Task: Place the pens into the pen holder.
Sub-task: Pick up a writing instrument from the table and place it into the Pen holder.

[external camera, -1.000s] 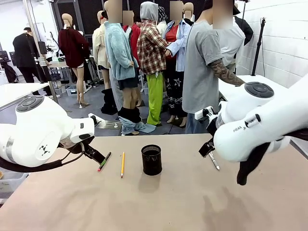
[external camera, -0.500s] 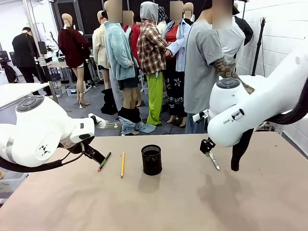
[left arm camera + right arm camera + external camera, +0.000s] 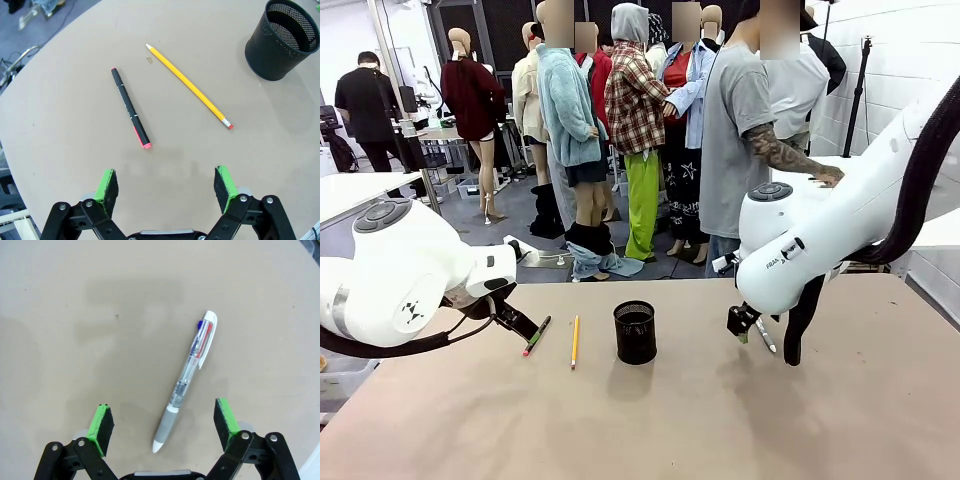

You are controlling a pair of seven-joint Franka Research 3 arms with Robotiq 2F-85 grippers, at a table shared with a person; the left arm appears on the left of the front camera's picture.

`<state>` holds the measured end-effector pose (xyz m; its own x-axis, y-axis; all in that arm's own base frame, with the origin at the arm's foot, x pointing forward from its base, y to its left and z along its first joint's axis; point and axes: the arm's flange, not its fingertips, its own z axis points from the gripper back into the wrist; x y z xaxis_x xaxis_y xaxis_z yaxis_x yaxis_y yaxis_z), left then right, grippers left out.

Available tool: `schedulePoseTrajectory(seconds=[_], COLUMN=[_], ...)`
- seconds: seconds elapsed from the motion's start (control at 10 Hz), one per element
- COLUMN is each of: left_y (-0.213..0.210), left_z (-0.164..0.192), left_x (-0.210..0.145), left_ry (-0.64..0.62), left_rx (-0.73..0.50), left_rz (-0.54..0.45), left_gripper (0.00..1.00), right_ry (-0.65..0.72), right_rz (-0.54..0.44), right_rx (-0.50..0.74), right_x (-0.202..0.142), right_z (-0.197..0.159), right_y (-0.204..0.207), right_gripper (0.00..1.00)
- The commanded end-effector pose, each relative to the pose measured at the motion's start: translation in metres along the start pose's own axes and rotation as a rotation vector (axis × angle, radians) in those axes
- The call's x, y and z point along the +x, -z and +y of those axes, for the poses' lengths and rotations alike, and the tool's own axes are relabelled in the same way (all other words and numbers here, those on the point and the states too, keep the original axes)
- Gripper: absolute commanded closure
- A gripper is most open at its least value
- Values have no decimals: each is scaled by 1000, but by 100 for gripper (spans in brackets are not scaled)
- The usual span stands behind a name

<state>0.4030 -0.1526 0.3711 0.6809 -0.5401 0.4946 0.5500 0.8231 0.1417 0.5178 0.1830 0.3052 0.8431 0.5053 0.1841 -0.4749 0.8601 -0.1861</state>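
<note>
The right gripper (image 3: 162, 420), jaws spread, hangs over the clear pen (image 3: 192, 375) lying on the table (image 3: 75, 300) — tip nearest, barrel running away, slightly rightward, between the pads. Off to its left stands the pen holder (image 3: 635, 332); the left gripper (image 3: 167, 182), also spread, faces the black pen (image 3: 130, 107) and pencil (image 3: 189, 86).

Tan table (image 3: 650, 420), black mesh pen holder (image 3: 635, 333) upright mid-table, yellow pencil (image 3: 575, 341) and black red-tipped pen (image 3: 536, 336) lying left of it, clear pen (image 3: 186, 381) lying right.
</note>
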Motion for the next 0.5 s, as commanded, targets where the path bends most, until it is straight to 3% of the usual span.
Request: schedulePoseTrajectory(seconds=[0.0, 0.4], left_y=[0, 0], left_z=[2, 2], left_x=[0, 0], left_ry=[-4, -4], left_rx=[0, 0], left_rz=[-1, -1], left_gripper=[0, 0], right_ry=[59, 122], right_rz=[29, 68], right_rx=[6, 67], right_x=[10, 15], right_z=[-3, -16], right_y=[9, 18], right_gripper=[0, 2])
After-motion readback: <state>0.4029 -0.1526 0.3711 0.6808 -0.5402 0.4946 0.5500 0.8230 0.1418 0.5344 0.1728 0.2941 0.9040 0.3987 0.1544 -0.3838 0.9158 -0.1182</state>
